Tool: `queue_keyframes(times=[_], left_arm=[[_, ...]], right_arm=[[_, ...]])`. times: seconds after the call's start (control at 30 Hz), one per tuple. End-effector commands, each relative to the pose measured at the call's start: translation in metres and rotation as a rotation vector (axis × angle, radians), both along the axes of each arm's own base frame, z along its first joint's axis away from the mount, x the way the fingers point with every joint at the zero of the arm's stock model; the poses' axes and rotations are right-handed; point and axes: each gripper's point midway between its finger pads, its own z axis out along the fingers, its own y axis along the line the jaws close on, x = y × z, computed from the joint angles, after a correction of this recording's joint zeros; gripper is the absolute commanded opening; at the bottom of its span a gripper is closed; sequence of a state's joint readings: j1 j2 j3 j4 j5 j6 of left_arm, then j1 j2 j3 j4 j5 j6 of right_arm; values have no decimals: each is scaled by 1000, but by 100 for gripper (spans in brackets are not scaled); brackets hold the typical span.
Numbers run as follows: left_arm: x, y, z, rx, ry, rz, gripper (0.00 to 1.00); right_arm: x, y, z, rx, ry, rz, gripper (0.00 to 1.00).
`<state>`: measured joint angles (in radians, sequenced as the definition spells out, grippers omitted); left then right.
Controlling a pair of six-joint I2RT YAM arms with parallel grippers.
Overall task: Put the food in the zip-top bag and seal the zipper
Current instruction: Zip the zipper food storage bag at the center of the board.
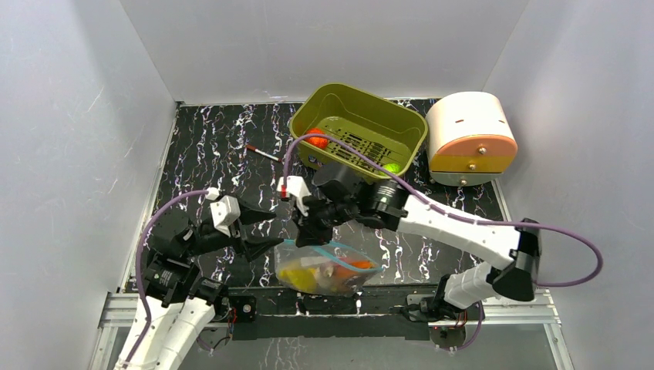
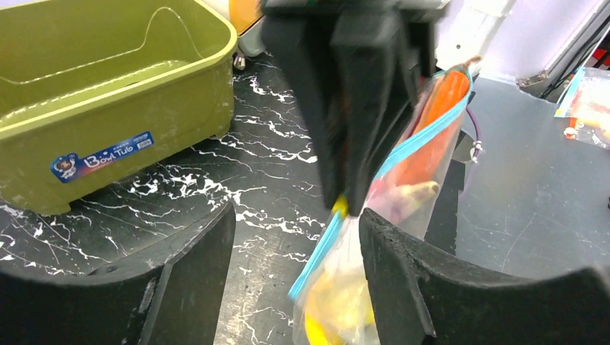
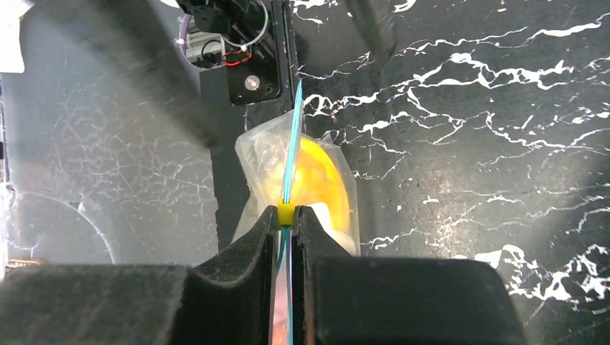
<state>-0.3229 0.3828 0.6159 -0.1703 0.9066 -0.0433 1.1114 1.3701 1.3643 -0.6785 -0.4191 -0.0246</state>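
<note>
The zip-top bag [image 1: 328, 271] sits at the table's near edge, holding the yellow banana [image 1: 297, 275], the orange carrot [image 1: 356, 264] and other food. My right gripper [image 1: 310, 230] is shut on the teal zipper [image 1: 345, 253] at its small yellow slider [image 3: 285, 213], with the banana [image 3: 320, 180] beyond the fingers. My left gripper [image 1: 276, 230] is open just left of the bag. In the left wrist view the zipper's end [image 2: 316, 259] hangs between its open fingers [image 2: 295, 223], close to the right finger [image 2: 403, 273]. A red-orange tomato [image 1: 316, 137] and a green fruit [image 1: 392, 166] lie in the tub.
The olive-green tub [image 1: 362, 100] stands at the back centre, close behind my right wrist, and shows in the left wrist view [image 2: 108, 93]. A white and orange box [image 1: 470, 139] stands at the back right. A thin red-tipped stick [image 1: 262, 153] lies left of the tub.
</note>
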Motion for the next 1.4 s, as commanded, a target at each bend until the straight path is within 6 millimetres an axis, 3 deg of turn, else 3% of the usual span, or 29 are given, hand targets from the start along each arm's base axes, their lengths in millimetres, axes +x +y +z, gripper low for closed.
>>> queue_keyframes(times=[0.0,0.13,0.37,0.5,0.6,0.7,0.77,0.8,0.87,1.0,1.07,1.13,1.17,1.2,1.27,1.37], left_arm=[[-12,2,-4,49,-14,-46,63],[-21,2,-7,82,32,-96,65],[-29,-4,-16,96,72,-204,68],[-31,-8,-17,100,87,-266,65],[-29,-8,-15,117,55,-282,53],[-21,-9,-14,120,41,-259,27],[-16,-11,-15,109,62,-244,21],[-14,-11,-16,102,74,-236,25],[-19,-12,-16,93,76,-267,48],[-22,-13,-11,81,49,-286,50],[-23,-14,-9,78,48,-300,37],[-21,-13,-13,95,45,-299,6],[-17,-11,-22,125,64,-269,0],[-13,-8,-32,151,71,-241,0],[-16,-8,-29,121,31,-233,0],[-14,-8,-29,114,-3,-210,0]], right_arm=[[1,22,26,77,-20,63,0],[-1,25,27,92,12,55,0],[-9,20,58,255,-28,59,0],[-10,17,57,259,-34,64,0],[-10,18,56,249,-31,70,0],[-12,18,51,242,-20,81,0],[-12,18,48,236,-12,78,0],[-12,18,46,231,-6,74,0],[-13,19,43,224,6,72,0],[-11,23,41,221,14,69,0],[-10,26,40,224,14,69,0],[-9,28,41,231,10,70,0],[-6,29,41,226,5,54,2],[4,25,43,214,-7,-26,21],[14,-5,69,297,-43,-199,29],[20,-62,90,380,-102,-391,47]])
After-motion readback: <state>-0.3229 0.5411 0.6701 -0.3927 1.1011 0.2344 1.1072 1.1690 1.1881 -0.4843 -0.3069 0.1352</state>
